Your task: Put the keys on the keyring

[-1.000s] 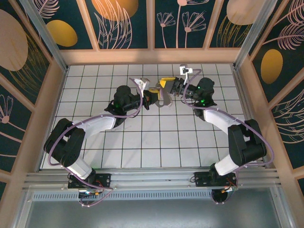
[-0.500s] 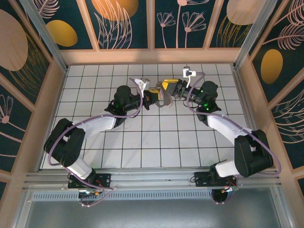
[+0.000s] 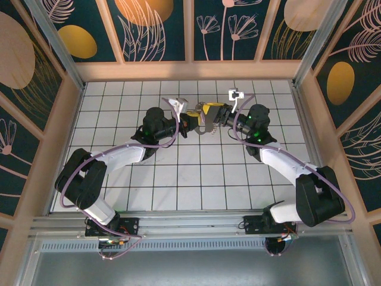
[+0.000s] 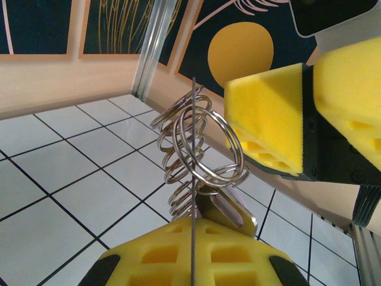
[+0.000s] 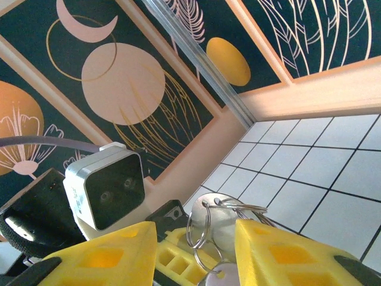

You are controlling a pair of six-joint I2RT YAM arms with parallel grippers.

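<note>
Widening right fingers (image 5: pixel 286 253), now closer in, straddle split rings (image 4: pixel 221 176) ungripped. Left fingers (image 4: pixel 196 265) stay clamped on keyring (image 4: pixel 193 107) above table (image 3: pixel 178 179). Lilac key (image 4: pixel 229 210) dangles at rings; threading looks unfinished.

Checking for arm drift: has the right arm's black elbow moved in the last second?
Yes. In the top view, the right arm's black elbow has swung back toward the aluminium rail at the near edge.

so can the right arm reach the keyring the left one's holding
Likely yes: the right gripper is open, straddling the small rings on the keyring, nothing between; the left gripper clamps it.
</note>
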